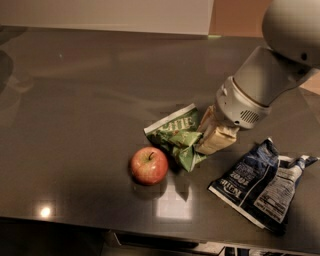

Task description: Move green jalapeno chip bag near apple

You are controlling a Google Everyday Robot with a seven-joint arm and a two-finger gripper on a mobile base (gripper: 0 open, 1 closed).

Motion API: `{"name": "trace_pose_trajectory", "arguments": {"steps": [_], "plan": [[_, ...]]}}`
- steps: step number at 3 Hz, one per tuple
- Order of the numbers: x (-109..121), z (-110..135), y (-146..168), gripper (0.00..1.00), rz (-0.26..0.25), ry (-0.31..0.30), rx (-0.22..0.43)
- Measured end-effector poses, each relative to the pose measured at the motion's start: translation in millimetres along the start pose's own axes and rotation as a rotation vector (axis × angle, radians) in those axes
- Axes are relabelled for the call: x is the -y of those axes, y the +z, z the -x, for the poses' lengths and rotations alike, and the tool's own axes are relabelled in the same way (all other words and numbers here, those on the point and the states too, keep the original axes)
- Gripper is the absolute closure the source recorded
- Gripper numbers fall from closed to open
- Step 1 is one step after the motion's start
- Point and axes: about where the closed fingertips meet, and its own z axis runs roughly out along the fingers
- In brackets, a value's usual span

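Observation:
The green jalapeno chip bag [177,135] is a crumpled green foil bag with white lettering, lying on the dark table [80,100] just right of and behind the apple. The apple [149,165] is small, red with a dark stem, and sits near the table's front. My gripper [206,139] comes down from the upper right on a white arm and its cream fingers [216,138] are opening at the bag's right side. The bag's lower corner almost touches the apple.
A larger dark blue chip bag [262,184] lies flat at the right front. The table's front edge [150,230] runs just below the apple. A pale wall [100,15] stands behind the table.

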Motion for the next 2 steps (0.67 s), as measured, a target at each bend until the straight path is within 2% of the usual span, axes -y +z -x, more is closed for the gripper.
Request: {"name": "trace_pose_trajectory", "arguments": {"steps": [1, 2], "plan": [[0.0, 1.0, -0.1, 0.12, -0.003, -0.001, -0.001], [-0.2, 2.0, 0.0, 0.00, -0.004, -0.003, -0.002]]}}
